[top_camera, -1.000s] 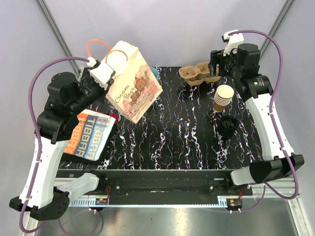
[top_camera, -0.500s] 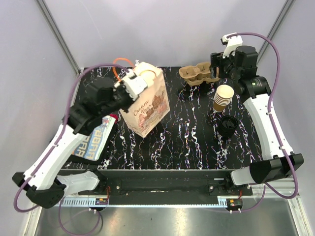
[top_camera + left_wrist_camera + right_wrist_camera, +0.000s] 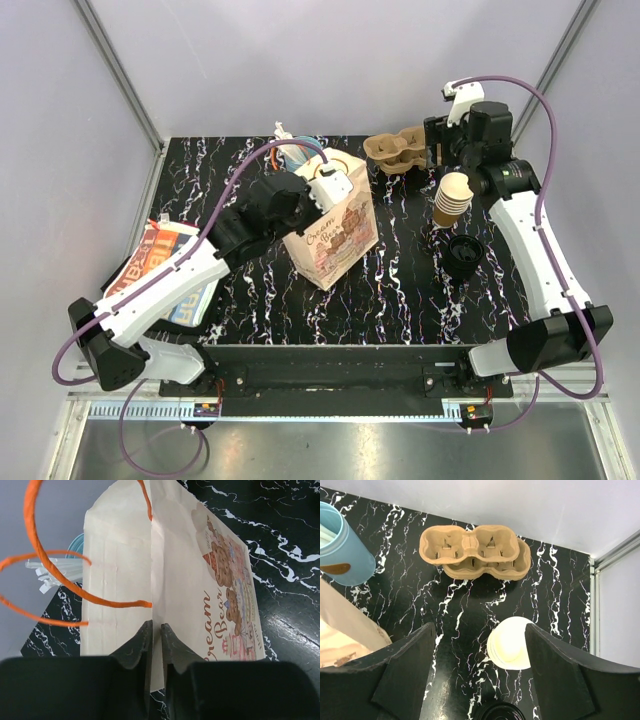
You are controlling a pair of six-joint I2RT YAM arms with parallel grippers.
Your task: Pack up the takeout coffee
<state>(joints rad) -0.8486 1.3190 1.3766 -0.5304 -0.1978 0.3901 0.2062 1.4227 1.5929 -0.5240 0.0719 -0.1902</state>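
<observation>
"Top external first: what has changed?" asks Ana.

"The paper bag [image 3: 335, 225] has come across," says Ben. "A second ago the left gripper [image 3: 330, 187] held it in the air near the striped pouch [image 3: 165, 270]. Now the bag looks set down on the table [image 3: 400, 290], leaning a little. The coffee cup [image 3: 463, 254], with its black lid on, stands well to the right of the bag. The stack of cups [image 3: 454, 197] is just behind it."

"And the right gripper [image 3: 436, 145]?"

"It has hardly moved. It hangs behind and to the right of the bag, over the carrier [image 3: 403, 152]."

"Left wrist?"

"The fingers are pinched tight on the bag's top edge. The orange handles [image 3: 50, 595] loop out to one side, and the blue cup [image 3: 75, 545] of white sticks peeks from behind the bag. I cannot tell whether the mouth is open."

"Right wrist?"

"The jaws are spread wide with nothing between them. The carrier and the stack lie below. Only the coffee's lid rim shows at the bottom edge, and a corner of the bag shows at the lower left."

"So what does that mean?"

"I'd judge the bag is now placed for loading. The coffee is untouched, so fetching it with the free arm comes next."
</observation>
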